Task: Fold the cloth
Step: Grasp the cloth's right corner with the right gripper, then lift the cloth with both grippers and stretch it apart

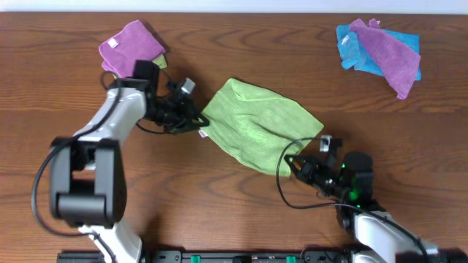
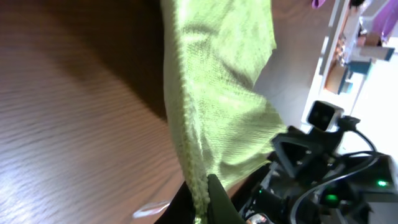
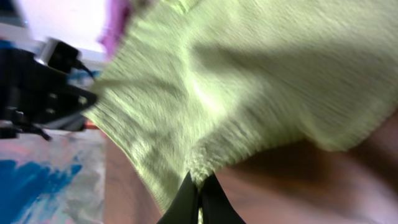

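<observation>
Here's the lime-green cloth [image 1: 259, 124], right in the middle of the table [image 1: 58, 95] and pinched at two ends! The left gripper [image 1: 199, 120] is clamped tight on its left corner, and the right gripper [image 1: 295, 164] is closed hard on the corner nearest the table's near edge. Its long axis slants from mid-left toward the near right. The fabric is nubbly and creased, with shadow under the raised edges. A purple cloth [image 1: 131, 44] lies far left, and a blue cloth [image 1: 351, 47] lies under a second purple cloth [image 1: 387, 47] at the far right.
</observation>
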